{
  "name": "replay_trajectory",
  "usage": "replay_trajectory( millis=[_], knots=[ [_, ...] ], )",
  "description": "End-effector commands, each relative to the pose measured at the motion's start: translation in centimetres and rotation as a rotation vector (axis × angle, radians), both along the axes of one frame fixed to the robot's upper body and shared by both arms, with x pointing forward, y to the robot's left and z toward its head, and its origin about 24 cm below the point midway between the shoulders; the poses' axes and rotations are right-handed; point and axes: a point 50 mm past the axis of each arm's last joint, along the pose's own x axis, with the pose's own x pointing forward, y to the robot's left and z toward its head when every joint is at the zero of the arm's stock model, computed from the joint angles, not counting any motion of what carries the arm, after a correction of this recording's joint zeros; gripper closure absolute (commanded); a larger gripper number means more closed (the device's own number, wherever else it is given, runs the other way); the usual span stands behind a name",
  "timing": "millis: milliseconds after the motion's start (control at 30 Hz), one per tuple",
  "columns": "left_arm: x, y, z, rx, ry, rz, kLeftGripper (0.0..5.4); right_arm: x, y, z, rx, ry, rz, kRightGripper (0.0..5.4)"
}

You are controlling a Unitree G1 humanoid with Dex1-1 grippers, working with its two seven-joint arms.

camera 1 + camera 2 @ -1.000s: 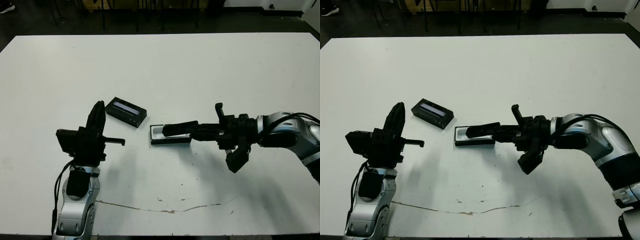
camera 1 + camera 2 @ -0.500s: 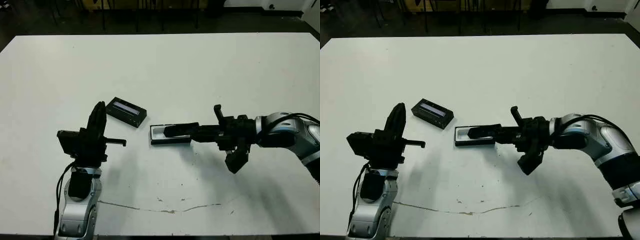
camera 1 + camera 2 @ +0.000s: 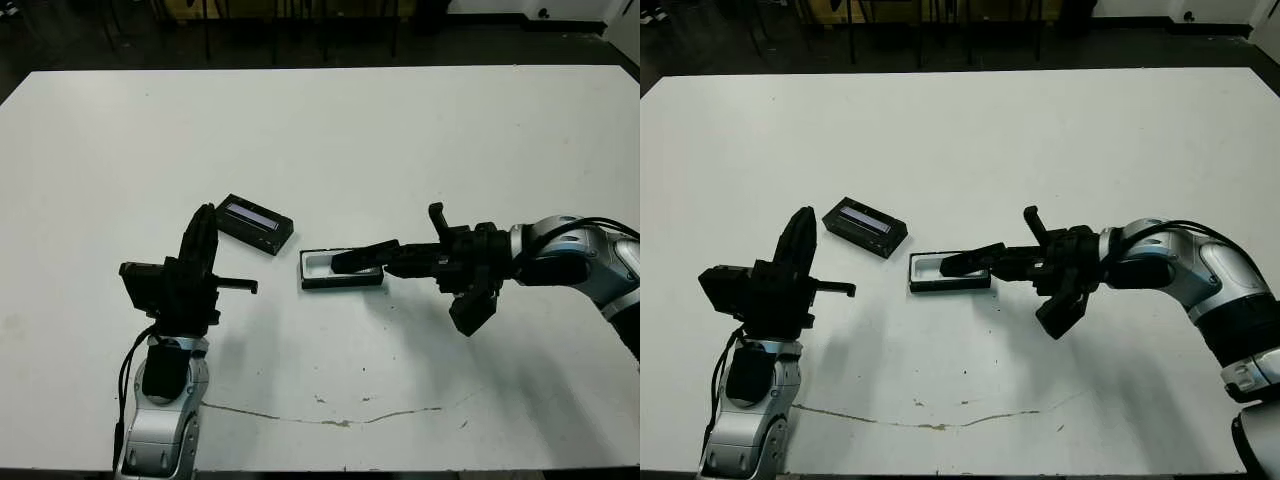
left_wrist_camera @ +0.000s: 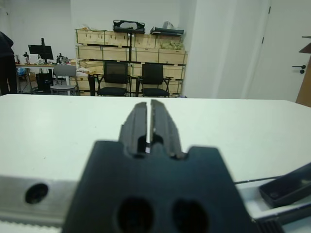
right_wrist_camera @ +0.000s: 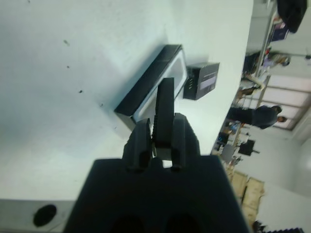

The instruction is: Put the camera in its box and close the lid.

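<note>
Right arm: reached low across the white table [image 3: 420, 130], forearm nearly level, its pincer pointing toward the robot's left.
Right pincer [image 3: 352, 262]: pinched on the camera [image 5: 164, 114], the slim black bar sticking out past the fingertips in the wrist view.
Camera: held tilted, its far end over the box [image 3: 341, 271]; whether that end touched the white lining I could not tell.
Box: lay open just beyond the tip of the right pincer, long side in line with the fingers.
Lid [image 3: 254, 222]: lay flat beyond the box from the right pincer, just apart from the box's far corner, pale strip facing up; the wrist view showed it just past the box's end.
Left arm: stood with the elbow low near the table's near edge, forearm raised, wrist bent so the fingers rose upward and away from the robot.
Left pincer [image 4: 148, 127]: fingers pressed together with only a hairline slit between them, holding nothing.
Lid from the left pincer: near, off to its right and a little farther out.
</note>
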Motion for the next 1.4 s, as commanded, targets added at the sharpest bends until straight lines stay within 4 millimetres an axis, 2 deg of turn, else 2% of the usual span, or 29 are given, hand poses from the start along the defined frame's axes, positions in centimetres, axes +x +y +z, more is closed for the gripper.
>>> replay_trajectory(
  millis=[33, 1400],
  knots=[
    [-0.2, 0.1, -0.6, -0.003, 0.040, 0.010, 5.40, 0.2, 0.3, -0.1, -0.018, -0.004, 0.025, 5.40],
    [-0.6, 0.1, -0.9, -0.007, 0.039, 0.033, 5.40, 0.6, 3.6, -1.9, -0.062, -0.032, 0.135, 5.40]
  ],
)
